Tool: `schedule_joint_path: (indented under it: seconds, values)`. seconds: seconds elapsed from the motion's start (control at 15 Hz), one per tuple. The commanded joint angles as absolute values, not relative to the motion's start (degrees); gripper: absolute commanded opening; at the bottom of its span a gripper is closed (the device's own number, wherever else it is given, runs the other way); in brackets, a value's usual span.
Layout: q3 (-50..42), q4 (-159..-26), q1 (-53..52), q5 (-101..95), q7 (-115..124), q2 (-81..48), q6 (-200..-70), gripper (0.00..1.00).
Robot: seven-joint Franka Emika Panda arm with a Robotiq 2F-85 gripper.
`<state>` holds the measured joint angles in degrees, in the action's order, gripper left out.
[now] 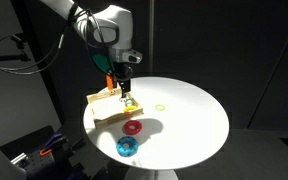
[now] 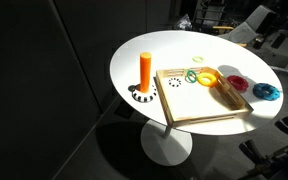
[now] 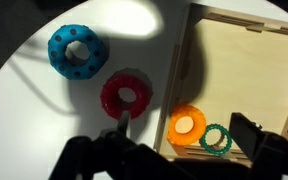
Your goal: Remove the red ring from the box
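Observation:
The red ring (image 3: 127, 94) lies flat on the white table, outside the box and just beside its wall; it shows in both exterior views (image 1: 133, 127) (image 2: 237, 82). The box (image 3: 234, 60) is a shallow tan wooden tray (image 1: 102, 104) (image 2: 189, 105). My gripper (image 3: 184, 130) is open and empty, hanging above the box's edge (image 1: 127, 95). One finger is near the red ring, the other above the box. An orange ring (image 3: 187, 125) and a green ring (image 3: 216, 139) lie in the box's corner between my fingers.
A blue dotted ring (image 3: 78, 50) (image 1: 125, 147) lies on the table beyond the red ring. An upright orange cylinder (image 2: 145, 70) stands beside the box. A thin yellow-green ring (image 1: 161, 106) (image 2: 198, 59) lies apart on the round white table (image 1: 194, 120).

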<state>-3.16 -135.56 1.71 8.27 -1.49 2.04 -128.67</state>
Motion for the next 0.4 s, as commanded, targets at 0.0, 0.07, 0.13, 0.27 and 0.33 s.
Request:
schedule_joint_path:
  seconds: [0.0, 0.07, 0.13, 0.27, 0.33]
  values:
    - [-3.02, -132.28, 1.96, 7.43, -2.87, 4.25, -121.82, 1.0]
    - [-2.98, -131.85, 1.94, 7.09, -2.64, 4.55, -121.05, 1.0]
    - [-2.95, -131.52, 1.92, 6.89, -2.48, 4.71, -120.56, 1.0]
    - [-2.95, -132.54, 1.89, 7.8, -1.79, 4.28, -122.43, 1.0]
    - [-2.94, -132.42, 1.89, 7.78, -1.79, 4.37, -122.2, 1.0]
